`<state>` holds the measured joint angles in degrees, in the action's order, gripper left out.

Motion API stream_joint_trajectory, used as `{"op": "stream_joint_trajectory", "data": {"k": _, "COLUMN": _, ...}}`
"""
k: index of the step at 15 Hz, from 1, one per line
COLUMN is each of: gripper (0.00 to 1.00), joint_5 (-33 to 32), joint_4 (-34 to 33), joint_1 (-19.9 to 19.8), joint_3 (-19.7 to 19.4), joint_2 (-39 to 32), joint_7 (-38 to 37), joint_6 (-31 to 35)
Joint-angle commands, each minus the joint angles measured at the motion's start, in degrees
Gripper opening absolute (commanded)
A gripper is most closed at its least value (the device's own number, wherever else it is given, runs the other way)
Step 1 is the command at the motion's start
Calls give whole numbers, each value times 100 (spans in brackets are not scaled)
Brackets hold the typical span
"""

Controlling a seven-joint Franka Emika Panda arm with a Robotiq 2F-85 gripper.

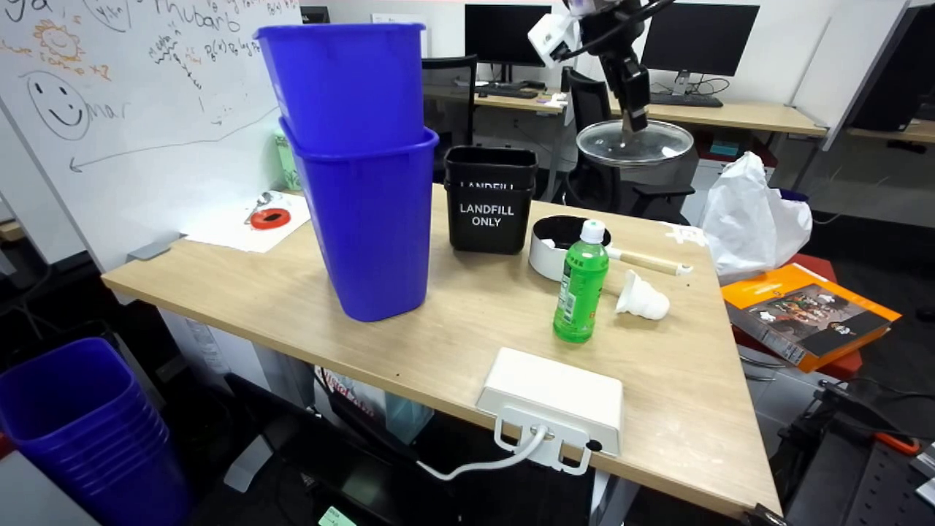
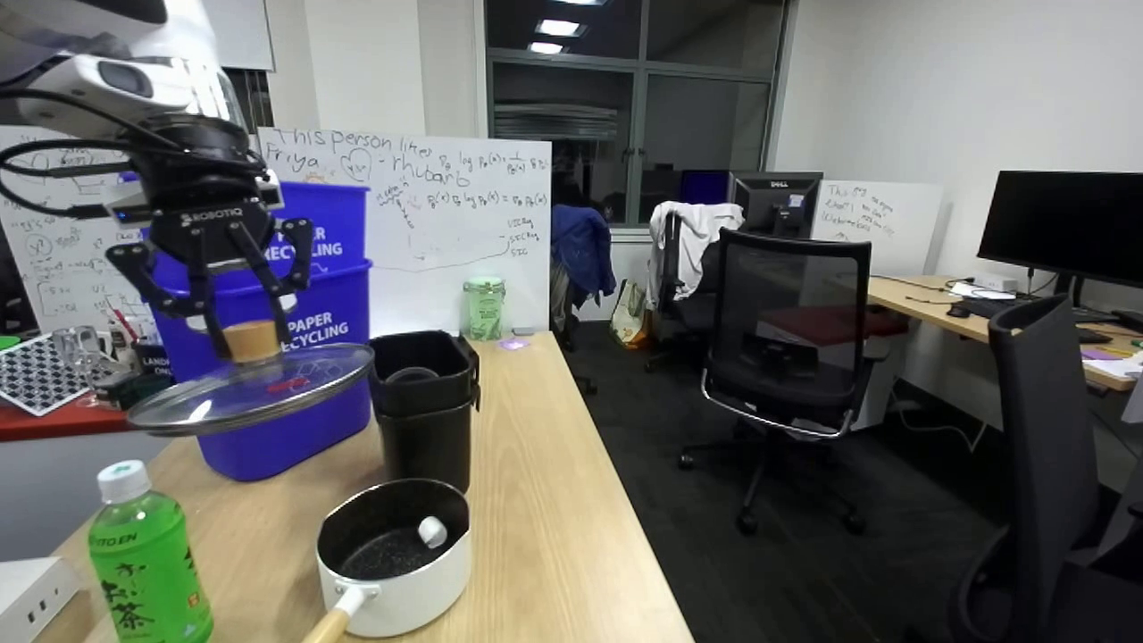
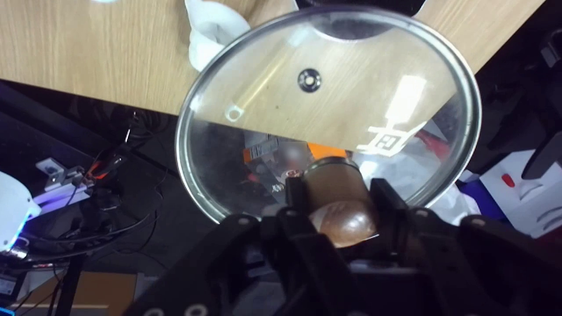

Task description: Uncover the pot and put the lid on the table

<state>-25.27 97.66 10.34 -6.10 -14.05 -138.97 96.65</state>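
The pot [image 1: 548, 259] is small and round, white outside and dark inside, with a light wooden handle. It stands uncovered on the light-wood table [image 1: 467, 314], with a small white object inside; it also shows in an exterior view [image 2: 411, 594]. The see-through lid [image 2: 295, 384] has a metal rim and brown knob. My gripper [image 2: 252, 338] is shut on the knob and holds the lid in the air, above table height, apart from the pot. In the wrist view the gripper [image 3: 338, 197] has a finger on each side of the knob, and the lid [image 3: 351, 101] covers much of the view.
A green bottle [image 1: 581, 288] and a white cup [image 1: 643, 296] stand and lie near the pot. A black box [image 1: 489, 201] and tall blue bins [image 1: 365, 219] are behind. A white rectangular box [image 1: 551, 394] sits at the table edge. A white bag [image 1: 752, 219] is beyond the table.
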Motion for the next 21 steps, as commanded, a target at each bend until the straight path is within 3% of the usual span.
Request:
{"op": "stream_joint_trajectory", "data": {"k": 1, "gripper": 16, "joint_5": -729, "joint_4": 437, "joint_1": 75, "joint_3": 244, "joint_2": 386, "joint_7": -547, "joint_6": -533}}
{"op": "stream_joint_trajectory", "data": {"k": 7, "gripper": 16, "joint_5": -546, "joint_4": 649, "joint_1": 48, "joint_3": 720, "joint_2": 794, "joint_7": -996, "joint_6": -1338}}
{"op": "stream_joint_trajectory", "data": {"k": 11, "gripper": 16, "joint_5": -740, "joint_4": 646, "joint_1": 13, "joint_3": 913, "joint_2": 888, "joint_7": -645, "joint_6": -1407}}
{"op": "stream_joint_trajectory", "data": {"k": 12, "gripper": 41, "joint_5": -612, "joint_4": 613, "joint_1": -12, "joint_3": 929, "joint_2": 843, "joint_7": -705, "joint_6": -1252}}
{"op": "stream_joint_trajectory", "data": {"k": 17, "gripper": 41, "joint_5": -635, "joint_4": 632, "joint_1": -23, "joint_3": 936, "joint_2": 846, "joint_7": -675, "joint_6": -1270}}
{"op": "stream_joint_trajectory", "data": {"k": 18, "gripper": 16, "joint_5": -636, "joint_4": 632, "joint_1": -23, "joint_3": 936, "joint_2": 846, "joint_7": -675, "joint_6": -1270}}
{"op": "stream_joint_trajectory", "data": {"k": 21, "gripper": 16, "joint_5": -336, "joint_4": 721, "joint_1": 26, "joint_3": 1008, "joint_2": 1017, "joint_7": -712, "joint_6": -1492}}
